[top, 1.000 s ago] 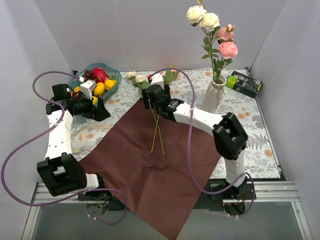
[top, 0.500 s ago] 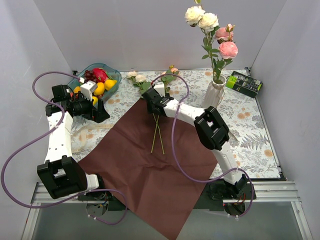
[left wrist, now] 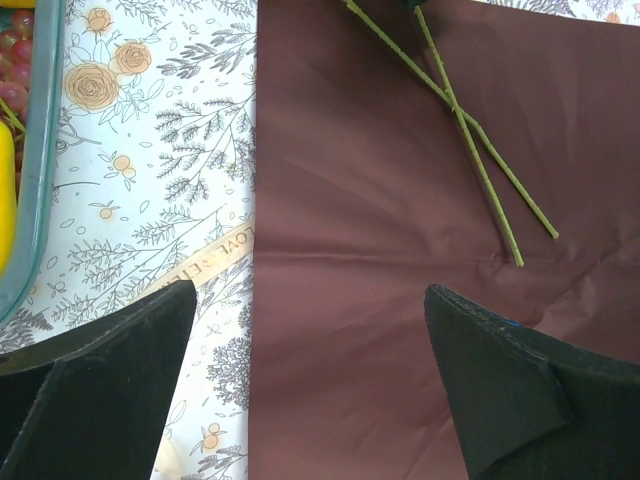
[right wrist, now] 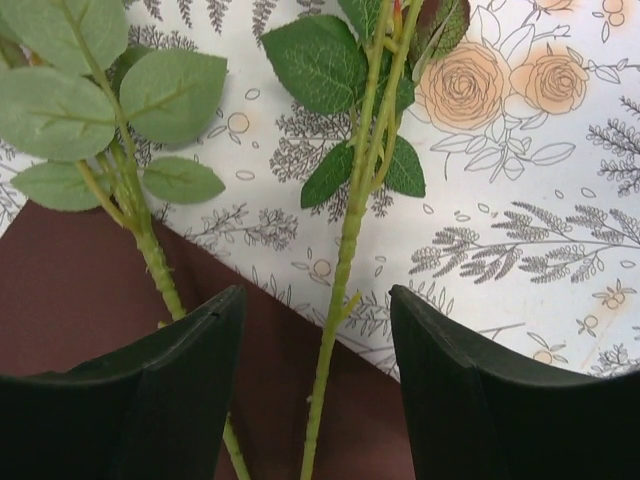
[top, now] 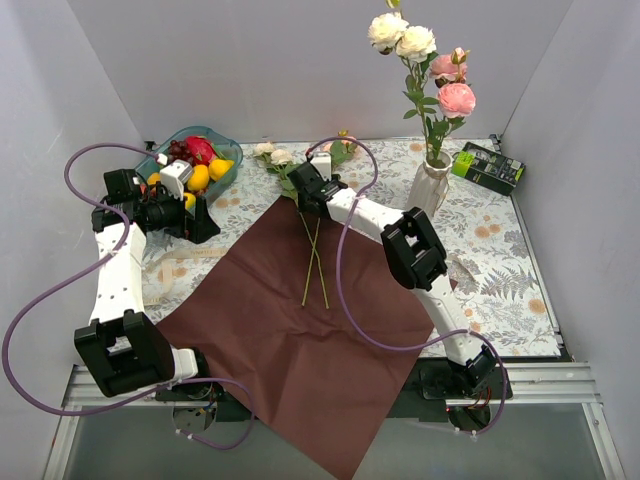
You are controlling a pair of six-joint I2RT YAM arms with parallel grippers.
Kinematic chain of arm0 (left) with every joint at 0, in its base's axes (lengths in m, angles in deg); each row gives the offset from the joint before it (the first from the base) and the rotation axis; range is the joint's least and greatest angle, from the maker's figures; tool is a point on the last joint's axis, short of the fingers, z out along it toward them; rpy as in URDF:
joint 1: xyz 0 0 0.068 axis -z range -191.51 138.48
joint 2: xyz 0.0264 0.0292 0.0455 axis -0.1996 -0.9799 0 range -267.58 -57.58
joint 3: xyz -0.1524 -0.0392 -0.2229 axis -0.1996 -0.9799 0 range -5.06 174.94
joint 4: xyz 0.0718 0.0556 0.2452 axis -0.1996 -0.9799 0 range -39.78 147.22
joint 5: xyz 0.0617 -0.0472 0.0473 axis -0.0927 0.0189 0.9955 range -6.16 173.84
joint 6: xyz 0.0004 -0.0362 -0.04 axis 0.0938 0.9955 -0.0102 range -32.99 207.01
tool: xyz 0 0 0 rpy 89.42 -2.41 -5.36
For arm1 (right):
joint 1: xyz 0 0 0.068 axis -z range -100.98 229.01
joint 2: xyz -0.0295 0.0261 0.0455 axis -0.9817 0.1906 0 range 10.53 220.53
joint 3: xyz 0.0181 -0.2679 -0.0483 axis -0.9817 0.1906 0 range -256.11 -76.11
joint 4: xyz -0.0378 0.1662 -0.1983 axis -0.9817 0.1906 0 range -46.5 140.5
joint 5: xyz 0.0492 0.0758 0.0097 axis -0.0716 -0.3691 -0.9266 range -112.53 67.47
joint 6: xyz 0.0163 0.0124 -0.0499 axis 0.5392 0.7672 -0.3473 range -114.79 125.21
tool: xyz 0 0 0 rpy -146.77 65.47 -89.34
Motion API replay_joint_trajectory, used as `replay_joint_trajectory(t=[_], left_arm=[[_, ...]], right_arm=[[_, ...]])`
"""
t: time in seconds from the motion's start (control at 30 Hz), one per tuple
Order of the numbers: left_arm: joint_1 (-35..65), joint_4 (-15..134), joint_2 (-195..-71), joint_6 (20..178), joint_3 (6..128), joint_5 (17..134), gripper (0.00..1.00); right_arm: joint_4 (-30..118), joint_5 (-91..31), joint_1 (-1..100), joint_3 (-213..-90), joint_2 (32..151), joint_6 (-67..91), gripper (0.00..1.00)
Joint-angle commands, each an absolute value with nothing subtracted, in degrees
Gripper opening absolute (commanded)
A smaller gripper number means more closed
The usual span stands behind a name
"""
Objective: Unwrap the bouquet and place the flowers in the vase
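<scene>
The wrapping paper (top: 290, 340) is lying flat and open on the table (top: 500, 270), so the unwrapping looks done, and the step in hand is moving the flowers one at a time. Four roses (top: 425, 50) are standing in the vase (top: 428, 190) at the far right. Two more flowers (top: 315, 255) are lying crossed on the paper, heads toward the far edge. The right end effector (right wrist: 315, 305) is straddling one stem (right wrist: 348, 240) just below its leaves, jaws apart and not touching it (a second stem (right wrist: 150, 250) is lying just beside one finger). The left end effector (left wrist: 310, 300) is hanging wide open over the paper's left edge, holding nothing. Next, I judge, the right jaws should be pinching only the centred stem, then lifting and tipping it upright for the vase's narrow neck.
</scene>
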State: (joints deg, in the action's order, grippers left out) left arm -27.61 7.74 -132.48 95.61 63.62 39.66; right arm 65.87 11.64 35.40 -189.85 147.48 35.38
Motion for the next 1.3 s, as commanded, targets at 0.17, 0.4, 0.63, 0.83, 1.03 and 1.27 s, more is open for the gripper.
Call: replay_joint_trajectory(t=[0.17,0.4,0.63,0.83,1.03,1.27], left_arm=[[-27.42,9.4,-132.91,97.38,64.99,37.52,0.98],[-27.42,8.7,-132.2,97.12,64.99,37.87,0.98],[-27.42,8.09,-130.53,96.68,64.63,38.4,0.98],[-27.42,7.21,-129.3,97.03,65.51,37.79,0.98],[-27.42,6.07,-128.43,97.82,66.92,36.91,0.98],[-27.51,4.66,-126.75,98.35,68.85,36.64,0.98]], right_arm=[[68.46,8.67,37.18,-192.84,150.63,37.55,0.64],[68.46,7.27,37.79,-191.08,150.63,39.21,0.51],[63.54,3.93,38.5,-185.03,145.1,39.14,0.09],[58.28,4.37,37.27,-181.15,134.3,34.05,0.01],[45.1,-0.37,32.26,-175.44,116.91,18.26,0.01],[15.95,-11.71,31.73,-159.02,89.25,-0.31,0.01]])
